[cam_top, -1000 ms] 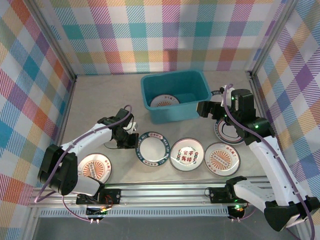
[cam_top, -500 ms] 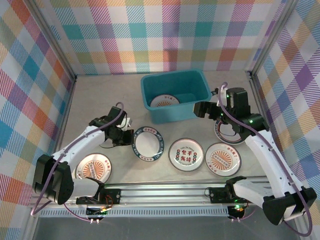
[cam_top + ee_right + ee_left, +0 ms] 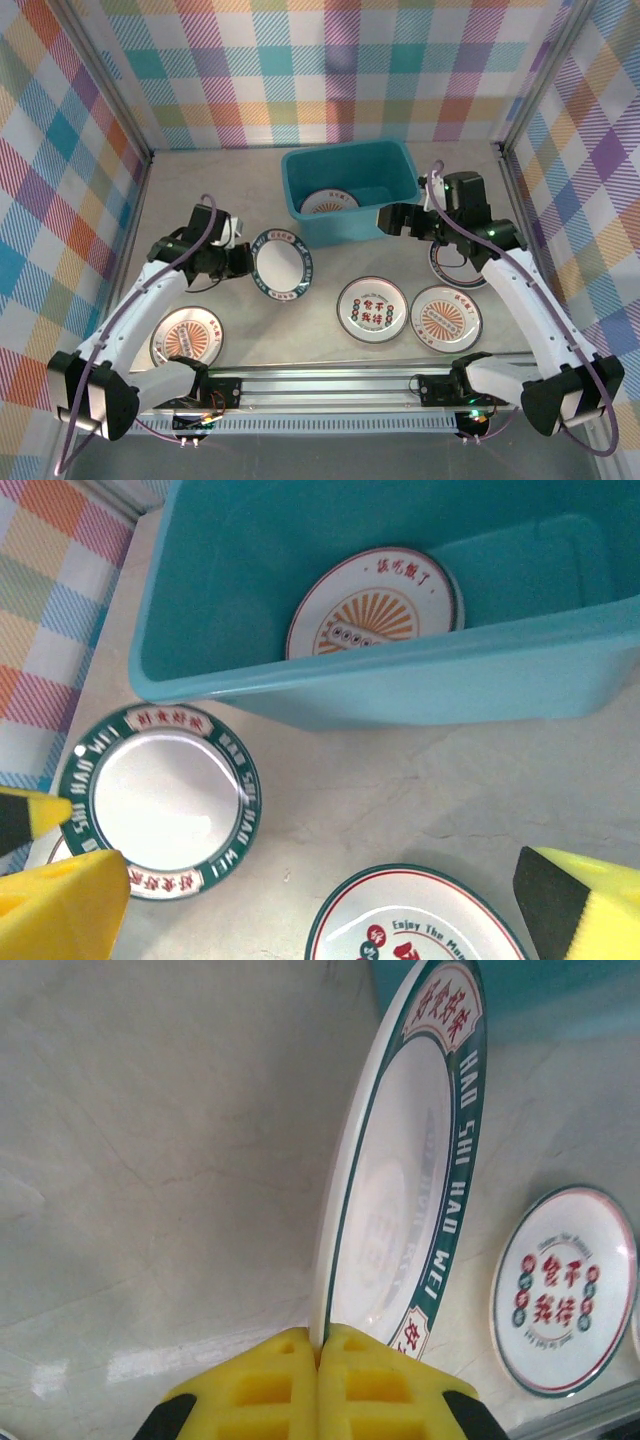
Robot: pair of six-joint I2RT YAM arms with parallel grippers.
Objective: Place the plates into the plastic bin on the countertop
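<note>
The left gripper (image 3: 320,1348) has its yellow fingers (image 3: 270,1390) pressed together on the rim of one green-rimmed plate (image 3: 400,1210), so it is pinching this plate. In the top view the plate is tilted, not flat, and it is near the front left corner of the plastic bin (image 3: 345,228) without touching it.

The right gripper (image 3: 388,220) is just beside the front right corner of the bin, and its fingers are spread wide apart with nothing between them.

Inside the bin, one orange sunburst plate (image 3: 375,600) lies on the bottom, toward the front wall.

In front of the bin, on the countertop (image 3: 200,190), lies a plate with red and green characters (image 3: 372,310). A second orange plate (image 3: 446,316) is just beside it, on the side further to the right of the bin. A third orange plate (image 3: 188,335) lies well apart, far to the front left of the bin. To the right of the bin, another plate (image 3: 452,268) is partly hidden under the right arm.
</note>
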